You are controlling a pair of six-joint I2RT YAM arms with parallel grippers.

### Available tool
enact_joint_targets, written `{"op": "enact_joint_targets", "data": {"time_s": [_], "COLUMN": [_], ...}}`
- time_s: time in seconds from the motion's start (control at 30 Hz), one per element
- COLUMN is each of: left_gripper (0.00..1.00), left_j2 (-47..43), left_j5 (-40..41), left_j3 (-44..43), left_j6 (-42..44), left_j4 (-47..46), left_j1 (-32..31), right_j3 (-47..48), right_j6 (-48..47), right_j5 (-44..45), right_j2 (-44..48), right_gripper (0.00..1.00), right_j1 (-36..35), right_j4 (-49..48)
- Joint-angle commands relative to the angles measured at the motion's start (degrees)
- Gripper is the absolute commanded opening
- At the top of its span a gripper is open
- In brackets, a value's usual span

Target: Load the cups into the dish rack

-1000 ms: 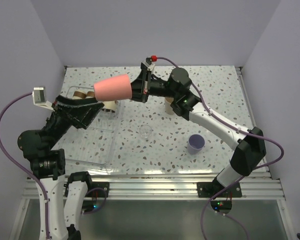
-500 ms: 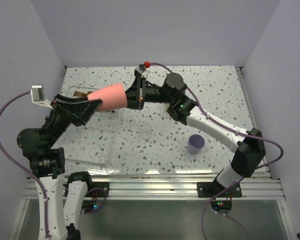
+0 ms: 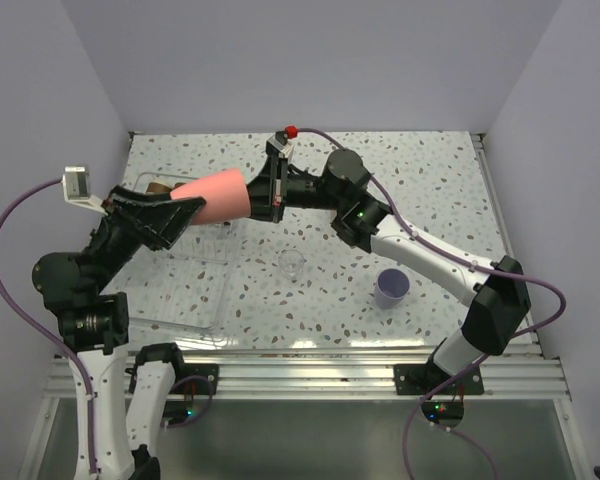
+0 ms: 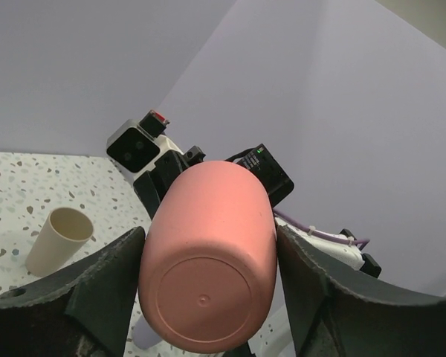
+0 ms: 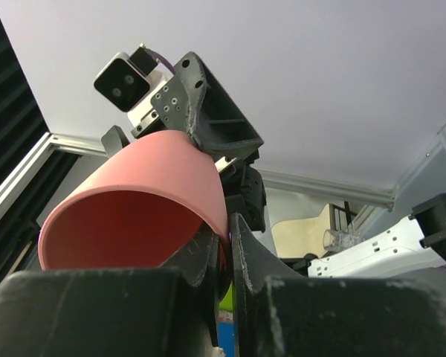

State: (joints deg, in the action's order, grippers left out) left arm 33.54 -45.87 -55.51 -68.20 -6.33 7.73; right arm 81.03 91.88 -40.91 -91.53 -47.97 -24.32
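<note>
A coral-red cup (image 3: 215, 197) hangs on its side above the far end of the clear dish rack (image 3: 175, 285), held from one end. My right gripper (image 3: 270, 195) is shut on its rim, one finger inside the mouth and one outside (image 5: 224, 227). My left gripper (image 3: 183, 210) is closing on the cup's base end, a finger at each side (image 4: 208, 234). A clear cup (image 3: 293, 263) and a lavender cup (image 3: 392, 286) stand on the table right of the rack. A tall beige cup (image 4: 58, 239) stands farther back. A brown-banded cream cup (image 3: 160, 187) shows in the rack behind my left gripper.
The rack lies along the left side of the speckled table, close to the left wall. My right arm (image 3: 420, 250) stretches diagonally over the table's middle, above the loose cups. Grey walls close in the table at the back and on both sides.
The right gripper carried the coral-red cup leftward and down into the left gripper's jaws. The left jaws then began closing from wide open onto the cup's base.
</note>
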Motion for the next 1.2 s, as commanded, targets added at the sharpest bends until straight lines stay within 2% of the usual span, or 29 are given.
{"op": "enact_joint_targets", "data": {"time_s": [0.0,0.03,0.07,0.13,0.27,0.37,0.4,0.47,0.5,0.53,0.57,0.6,0.63,0.7,0.73,0.83,1.0,1.17], "left_gripper": [0.68,0.61,0.45,0.36,0.0,0.0,0.0,0.0,0.0,0.0,0.0,0.0,0.0,0.0,0.0,0.0,0.0,0.0], "left_j2": [0.5,0.5,0.5,0.5,0.6,2.0,2.7,5.3,6.1,7.0,8.5,9.2,10.0,12.1,12.7,15.2,19.2,21.6], "left_j5": [-1.2,-1.2,-1.2,-1.2,-1.3,-0.1,0.4,3.0,4.4,5.4,7.6,8.9,10.0,13.5,14.6,20.4,32.8,41.1], "left_j3": [-2.2,-2.2,-2.2,-2.4,-3.3,-5.6,-6.8,-11.3,-14.2,-15.5,-16.8,-18.9,-19.9,-21.8,-22.3,-23.5,-22.6,-20.8], "left_j6": [0.1,0.1,0.1,0.0,0.4,4.4,6.2,12.8,14.9,18.6,20.1,21.7,24.4,27.0,29.0,33.0,39.1,43.9], "left_j4": [-0.5,-0.5,-0.4,-0.3,1.3,7.7,11.3,21.8,28.1,30.8,33.3,37.8,40.1,45.8,47.4,54.9,63.6,65.1], "left_j1": [-0.2,-0.1,-0.1,-0.1,-0.2,-0.2,-0.1,-0.1,-0.1,-0.1,-0.1,-0.1,-0.1,-0.1,-0.1,-0.1,-0.2,-0.1], "right_j3": [1.6,1.3,1.2,0.6,0.4,1.1,1.3,3.1,4.7,5.6,6.5,7.5,9.0,10.2,10.6,10.3,9.4,8.4], "right_j6": [-0.6,-0.6,-0.6,-0.6,-0.6,-2.2,-3.4,-9.8,-12.7,-19.2,-22.5,-25.7,-31.5,-36.8,-40.9,-47.7,-54.3,-57.2], "right_j5": [1.3,1.3,1.4,1.9,2.2,1.7,1.4,1.1,1.4,2.5,3.2,4.1,5.6,8.0,9.1,13.7,19.0,19.7], "right_j2": [0.3,0.4,0.4,0.6,0.2,-0.3,-0.1,0.9,2.0,2.7,3.3,3.8,4.7,5.7,6.6,8.1,10.8,11.6], "right_gripper": [0.0,0.0,0.0,0.0,0.0,0.0,0.22,0.48,0.66,0.73,0.79,0.89,0.91,0.93,0.93,0.93,0.93,0.93], "right_j1": [-0.2,-0.3,-0.3,-0.3,-0.3,-0.3,-0.2,0.1,0.2,0.6,0.9,1.3,2.0,3.0,4.0,6.1,7.1,7.0], "right_j4": [-3.2,-3.2,-3.4,-3.4,-3.5,-1.4,0.0,8.6,12.7,21.2,26.0,30.6,38.7,46.5,53.3,63.2,71.2,73.6]}}
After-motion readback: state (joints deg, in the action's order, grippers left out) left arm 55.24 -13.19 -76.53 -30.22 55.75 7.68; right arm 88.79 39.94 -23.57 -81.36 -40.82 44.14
